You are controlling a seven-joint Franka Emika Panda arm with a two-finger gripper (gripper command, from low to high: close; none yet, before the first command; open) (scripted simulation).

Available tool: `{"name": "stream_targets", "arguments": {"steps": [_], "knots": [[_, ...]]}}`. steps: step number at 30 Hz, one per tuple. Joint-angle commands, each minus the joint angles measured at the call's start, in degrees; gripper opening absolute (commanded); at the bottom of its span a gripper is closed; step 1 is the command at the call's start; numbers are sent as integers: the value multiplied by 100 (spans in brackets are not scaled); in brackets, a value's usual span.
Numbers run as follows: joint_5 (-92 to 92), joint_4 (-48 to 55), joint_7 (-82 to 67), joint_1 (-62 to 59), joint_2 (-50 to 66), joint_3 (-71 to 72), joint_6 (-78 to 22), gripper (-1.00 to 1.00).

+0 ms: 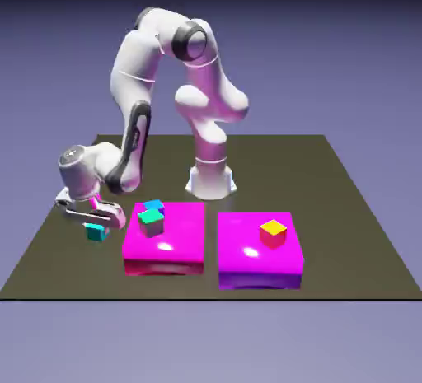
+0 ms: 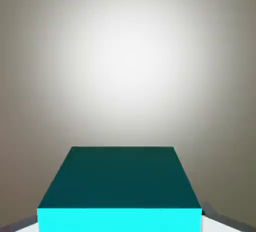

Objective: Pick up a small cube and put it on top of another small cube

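My tool (image 1: 96,226) is clamped on the cyan cube (image 1: 96,232), low at the bench (image 1: 280,175), just beside the left-hand magenta block (image 1: 166,233) in the exterior view

On the table (image 1: 206,291), two slabs stand side by side, a narrow gap between them. The exterior view's right slab (image 1: 257,251) carries one cube (image 1: 273,234), toward its right side. On the left slab (image 1: 177,240) sits another cube (image 1: 152,223) — left of its middle — with a rear cube (image 1: 154,206) just behind. The small cube (image 1: 96,232) is left of that slab, between the gripper's (image 1: 97,225) fingertips. The base (image 1: 211,182) stands behind both slabs.
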Motion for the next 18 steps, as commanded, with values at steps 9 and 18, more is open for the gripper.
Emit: {"name": "stream_targets", "arguments": {"steps": [9,18], "knots": [[-295,-18,2132,791,-1509,509,-1447,-100],[-325,-370,3570,1325,-2144,948,-1717,-100]]}}
